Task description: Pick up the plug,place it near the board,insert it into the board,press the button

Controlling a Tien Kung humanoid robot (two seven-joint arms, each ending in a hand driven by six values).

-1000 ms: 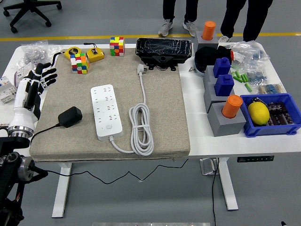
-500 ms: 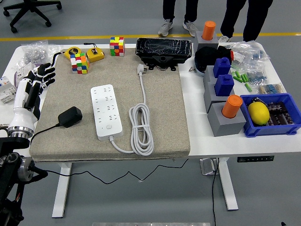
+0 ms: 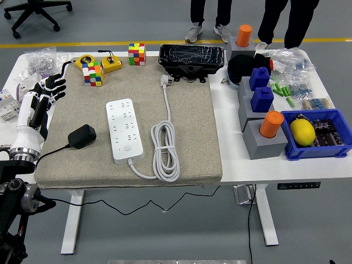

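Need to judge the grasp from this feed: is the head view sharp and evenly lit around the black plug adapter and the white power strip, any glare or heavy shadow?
Head view: sharp and evenly lit; black plug adapter and white power strip stand out crisply on the beige mat, casting only faint soft shadows; no glare there; left hand also in focus; mild shine only on the black plastic-wrapped box.

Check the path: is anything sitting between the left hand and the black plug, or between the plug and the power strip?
Nothing visible blocks either path. The left hand hovers open at the mat's left edge; the plug lies nearer the table's front on bare mat. Only bare mat separates it from the strip to its right.
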